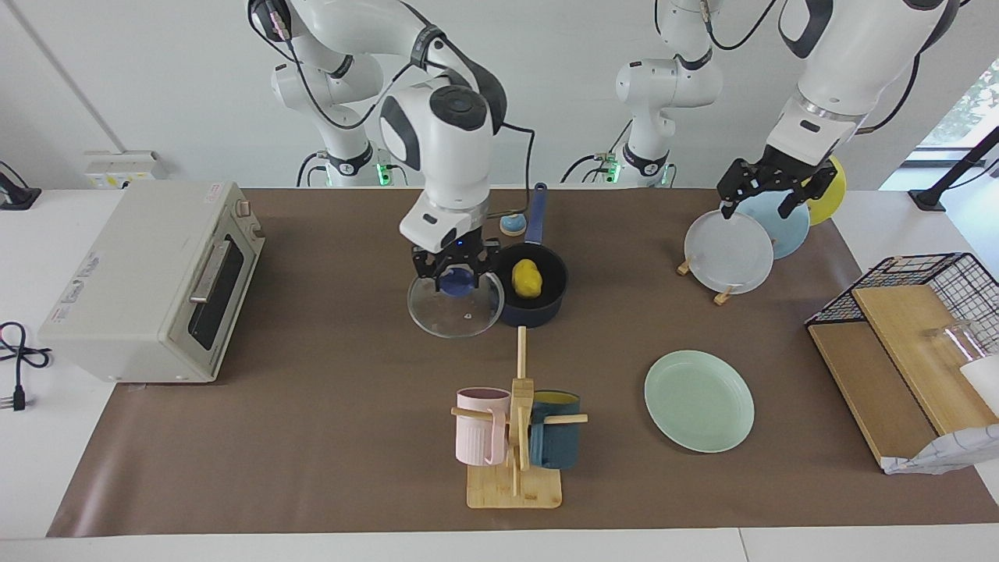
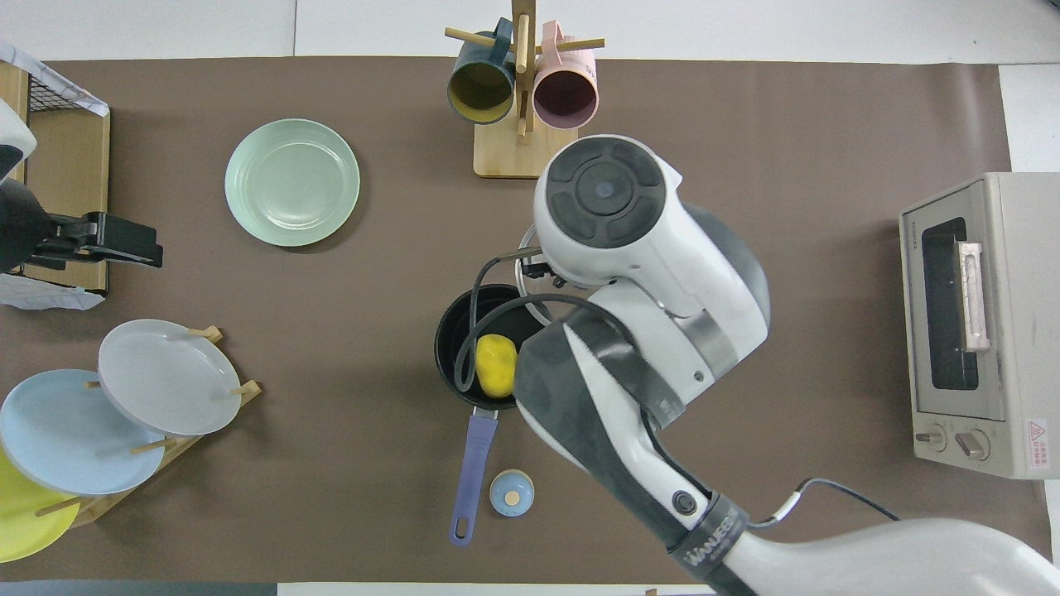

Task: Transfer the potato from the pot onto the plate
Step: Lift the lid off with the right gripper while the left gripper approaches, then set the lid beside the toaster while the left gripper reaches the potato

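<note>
Pot: we log a dark navy round saucepan (image 1: 538, 293) holding a small yellow oval potato (image 1: 527, 279), long axis along the handle.
Right gripper (image 1: 457, 275): beside pot, clamped on the glass lid (image 1: 455, 307) knob.
Left gripper (image 1: 769, 187): over table beside plate rack (image 1: 722, 297); fingers spread.

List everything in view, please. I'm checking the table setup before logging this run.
potato: one, yellow, in the pot
pot: one, navy, mid-table
mint plate: one, pale green, farther from the robots than the pot, toward the left arm's end
glass lid: one, clear with a blue knob, beside the pot
rack plates: three (grey-white, light blue, yellow), at the left arm's end
mugs: two (pink, dark blue), on a wooden tree
toaster oven: one, cream, at the right arm's end
right claw: gripping the lid's knob
left claw: open, over the table beside the rack plates
</note>
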`<state>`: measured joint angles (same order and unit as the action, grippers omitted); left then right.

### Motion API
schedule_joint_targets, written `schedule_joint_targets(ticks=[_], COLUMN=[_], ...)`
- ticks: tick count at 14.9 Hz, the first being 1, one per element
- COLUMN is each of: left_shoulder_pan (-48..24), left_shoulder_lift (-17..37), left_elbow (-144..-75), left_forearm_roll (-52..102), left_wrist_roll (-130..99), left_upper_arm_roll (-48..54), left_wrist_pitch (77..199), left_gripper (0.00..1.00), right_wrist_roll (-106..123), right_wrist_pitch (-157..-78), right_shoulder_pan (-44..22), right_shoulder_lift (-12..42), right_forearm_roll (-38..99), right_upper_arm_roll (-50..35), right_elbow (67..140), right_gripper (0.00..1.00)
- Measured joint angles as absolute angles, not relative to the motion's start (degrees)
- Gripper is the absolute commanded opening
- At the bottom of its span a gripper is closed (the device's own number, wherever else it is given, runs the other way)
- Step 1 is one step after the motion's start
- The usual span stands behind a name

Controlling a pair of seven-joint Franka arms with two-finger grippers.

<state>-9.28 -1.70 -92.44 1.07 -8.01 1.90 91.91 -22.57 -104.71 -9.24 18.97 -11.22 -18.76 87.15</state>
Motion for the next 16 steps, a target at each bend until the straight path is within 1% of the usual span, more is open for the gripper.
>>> schedule_joint_targets(ticks=[4, 6, 8, 9, 11, 13, 16], left_shoulder_pan=[-19.56, -24.51, -29.49, -32.01, -35.70, -37.28, -37.49], left_shoulder_lift=[-1.75, -1.72, -1.46, -0.96, 1.10, 4.07, 7.83], left_elbow=[-96.12, -99.87, -104.90, -107.47, -110.90, -111.92, -111.98], left_forearm_roll=[1.39, 1.52, 1.58, 1.58, 1.58, 1.58, 1.58], left_wrist_roll=[-16.02, -20.77, -25.89, -28.37, -31.69, -32.59, -32.64], left_upper_arm_roll=[2.61, 2.77, 2.85, 2.87, 2.91, 2.86, 2.77], left_wrist_pitch=[94.49, 98.99, 104.97, 108.26, 113.44, 116.88, 120.31], left_gripper=[1.00, 1.00, 1.00, 1.00, 1.00, 1.00, 1.00], right_wrist_roll=[-10.21, -5.57, -1.80, 0.20, 3.98, 6.24, 6.32], right_wrist_pitch=[-104.42, -105.33, -107.99, -110.40, -117.92, -124.10, -129.48], right_shoulder_pan=[0.29, 4.59, 8.16, 9.75, 13.51, 16.77, 17.58], right_shoulder_lift=[19.06, 18.43, 17.07, 16.15, 14.44, 12.92, 11.05], right_forearm_roll=[-11.17, -11.17, -11.17, -11.17, -11.17, -11.17, -11.17], right_upper_arm_roll=[-18.72, -18.72, -18.73, -18.71, -18.71, -18.68, -18.80], right_elbow=[89.68, 92.81, 97.42, 100.39, 106.61, 112.76, 119.34], right_gripper=[0.28, 0.28, 0.29, 0.29, 0.29, 0.29, 0.30])
